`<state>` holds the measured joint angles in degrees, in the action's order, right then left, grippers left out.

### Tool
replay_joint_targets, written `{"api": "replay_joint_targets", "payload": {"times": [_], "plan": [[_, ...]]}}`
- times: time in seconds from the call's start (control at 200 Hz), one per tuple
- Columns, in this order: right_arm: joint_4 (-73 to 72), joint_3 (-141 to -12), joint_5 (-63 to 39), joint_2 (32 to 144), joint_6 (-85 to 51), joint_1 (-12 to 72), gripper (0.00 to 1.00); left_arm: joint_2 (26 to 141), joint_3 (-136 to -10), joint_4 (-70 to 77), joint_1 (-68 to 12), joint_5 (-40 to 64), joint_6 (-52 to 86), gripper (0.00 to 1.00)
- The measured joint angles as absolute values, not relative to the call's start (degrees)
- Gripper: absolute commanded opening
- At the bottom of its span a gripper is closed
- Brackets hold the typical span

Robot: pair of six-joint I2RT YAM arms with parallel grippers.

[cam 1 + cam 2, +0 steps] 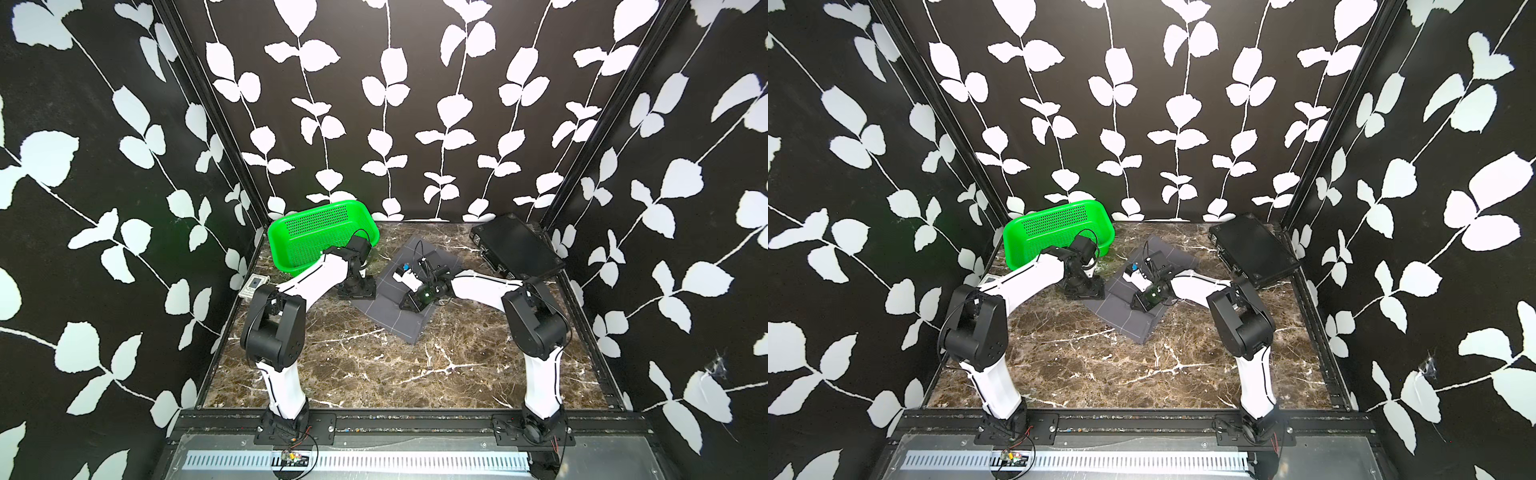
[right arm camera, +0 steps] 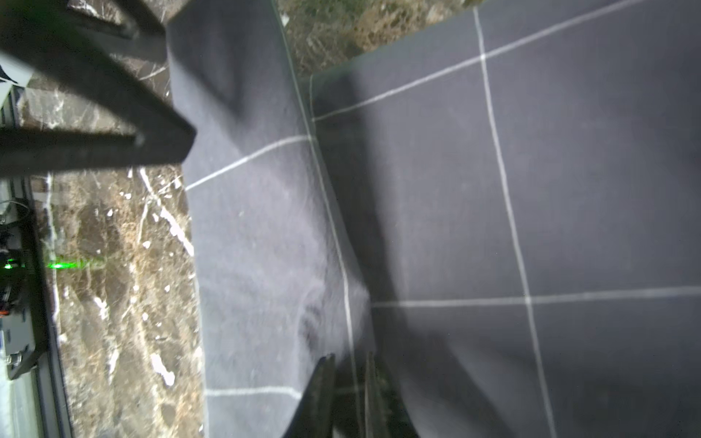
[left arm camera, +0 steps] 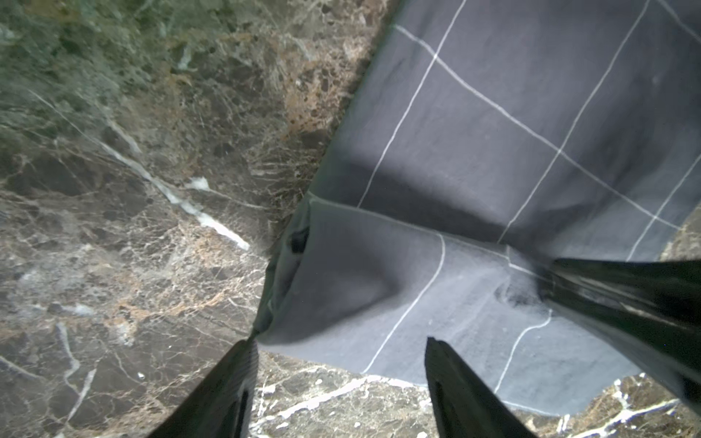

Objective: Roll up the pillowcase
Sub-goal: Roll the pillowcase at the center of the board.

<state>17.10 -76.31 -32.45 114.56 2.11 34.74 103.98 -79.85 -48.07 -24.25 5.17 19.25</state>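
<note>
The grid-lined pillowcase is seen mid-table on the marble tabletop, one edge folded over. The left gripper is held with jaws apart astride the fold's corner. The right gripper is pinched nearly together on the fold's hem. With one end unclamped, the fold could be dragged askew and a crooked roll started.

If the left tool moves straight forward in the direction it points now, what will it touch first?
Most likely the pillowcase: the left tool, jaws open, points at the folded-over flap near the cloth's edge. Its height above the cloth is unclear.
</note>
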Motion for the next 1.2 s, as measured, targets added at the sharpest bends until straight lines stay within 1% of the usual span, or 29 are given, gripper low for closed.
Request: {"api": "replay_joint_targets", "payload": {"times": [0.17,0.47,0.69,0.795,0.85,0.9,0.93,0.965,1.03,1.07,1.2], "plan": [[17.45,-74.81,-32.32,113.38,2.2,34.74,0.32,103.98,-80.23,-49.1,-23.51,5.65,17.19,0.69],[18.35,-74.63,-31.51,113.4,3.88,34.74,0.31,104.05,-80.68,-50.24,-20.97,8.6,13.45,0.65],[18.24,-74.63,-32.29,113.4,3.81,34.74,0.34,107.0,-84.64,-50.15,-20.78,11.57,11.05,0.61],[18.28,-74.63,-32.38,113.4,3.88,34.85,0.37,108.53,-85.01,-50.09,-20.58,12.82,10.35,0.57],[18.31,-74.63,-32.36,113.4,3.92,34.85,0.37,109.19,-85.06,-50.13,-20.4,13.34,10.11,0.54],[18.33,-74.63,-32.34,113.4,3.88,34.85,0.35,109.67,-85.1,-50.15,-20.29,13.89,9.87,0.52],[18.35,-74.63,-32.36,113.4,3.92,34.85,0.32,109.95,-85.14,-50.15,-20.18,14.2,9.85,0.51],[18.37,-74.63,-32.36,113.4,4.03,34.87,0.28,110.21,-85.17,-50.09,-20.14,14.48,9.74,0.49],[18.46,-74.63,-32.36,113.45,4.12,34.87,0.17,110.61,-85.45,-50.06,-20.12,15.03,9.58,0.47],[18.5,-74.63,-32.47,113.49,4.08,34.87,0.13,110.76,-85.69,-50.02,-20.1,15.4,9.52,0.46],[18.65,-74.63,-33.15,113.51,3.79,34.87,0.05,110.83,-86.35,-49.95,-20.1,16.27,9.32,0.43]]}}
